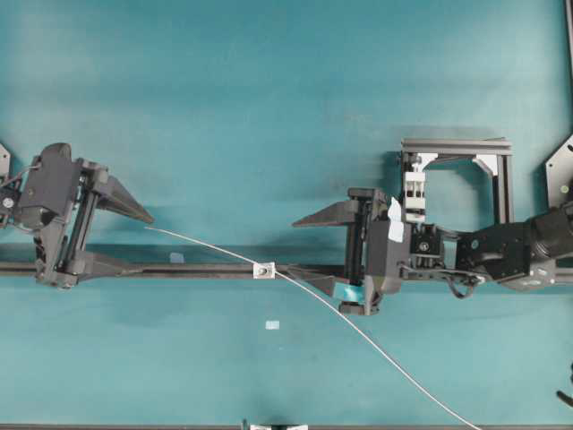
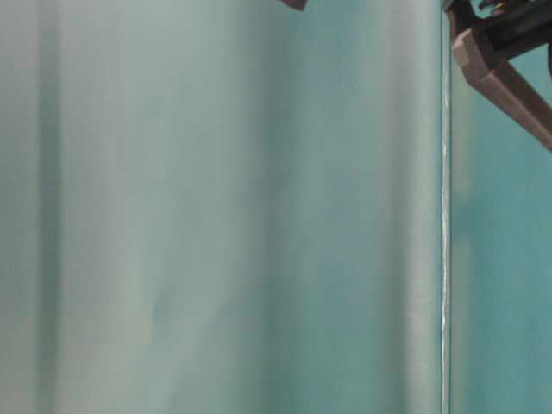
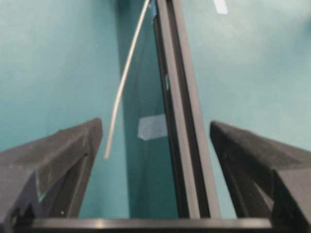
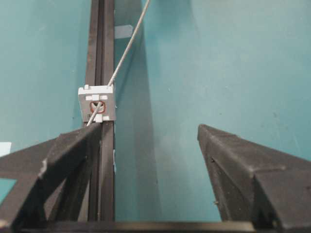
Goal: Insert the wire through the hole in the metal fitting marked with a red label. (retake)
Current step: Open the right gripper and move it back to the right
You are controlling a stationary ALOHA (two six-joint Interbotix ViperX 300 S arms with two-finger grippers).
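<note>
**Wire through the fitting, both sets of fingers spread**

Your left gripper (image 1: 134, 240) has its fingers (image 3: 58, 150) spread wide, nothing between them. In the left wrist view the wire's free tip (image 3: 106, 156) hangs just beside the inner face of one finger, and you cannot tell from that view whether it touches. In the overhead view the tip sits just off the point of the upper left finger.

Your right gripper (image 1: 315, 253) also has its fingers (image 4: 252, 170) spread, holding nothing. In the right wrist view one finger lies over the black rail (image 4: 100, 48), its tip just short of the metal fitting (image 4: 97, 103).

The wire (image 1: 358, 333) runs through the hole (image 4: 96, 105): it enters the fitting on the side nearest the right gripper and comes out the far side, going on along the rail. A reddish ring shows around the hole.

Overhead, the fitting (image 1: 263, 269) sits on the rail (image 1: 197, 268), between the two grippers. From it the wire runs up-left to its tip near the left gripper and down-right across the teal tabletop (image 1: 269, 90) to the bottom edge of the view, passing under the right gripper.

A pale tape patch (image 1: 272, 325) lies on the tabletop below the fitting. A black frame (image 1: 457, 143) stands behind the right arm.

The table-level view is blurred; a dark gripper part shows at its upper right, another dark tip at the top edge, and a thin pale line runs down the right side.
</note>
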